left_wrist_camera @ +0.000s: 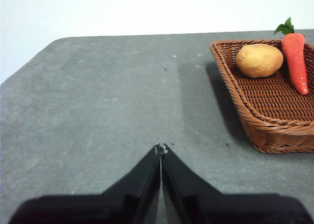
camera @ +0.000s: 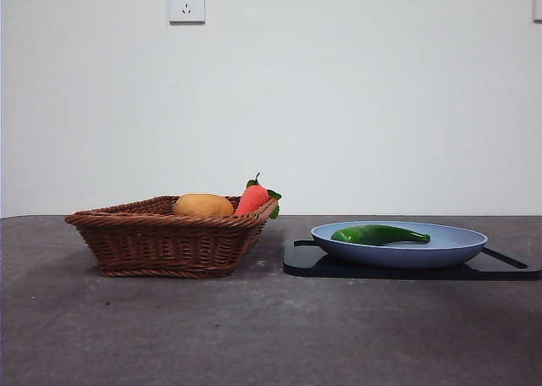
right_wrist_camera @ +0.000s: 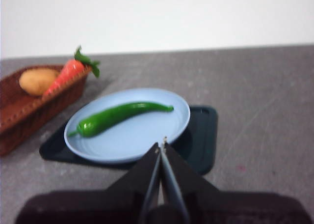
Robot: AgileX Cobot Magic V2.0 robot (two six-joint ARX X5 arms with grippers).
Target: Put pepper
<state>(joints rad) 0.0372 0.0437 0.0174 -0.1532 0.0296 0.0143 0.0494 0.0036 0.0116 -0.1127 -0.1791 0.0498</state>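
The long dark green pepper (camera: 378,234) lies on the blue plate (camera: 457,249) at the right of the table; it also shows in the right wrist view (right_wrist_camera: 117,117) on the plate (right_wrist_camera: 147,140). My right gripper (right_wrist_camera: 161,144) is shut and empty, held back from the plate's near rim. My left gripper (left_wrist_camera: 161,148) is shut and empty above bare table, off to the side of the wicker basket (left_wrist_camera: 255,121). Neither gripper shows in the front view.
The plate rests on a black tray (camera: 339,266). The brown wicker basket (camera: 161,242) at the left holds a yellow-brown potato (camera: 203,206) and a red-orange carrot (camera: 252,198). A white wall with a socket (camera: 186,3) stands behind the grey table.
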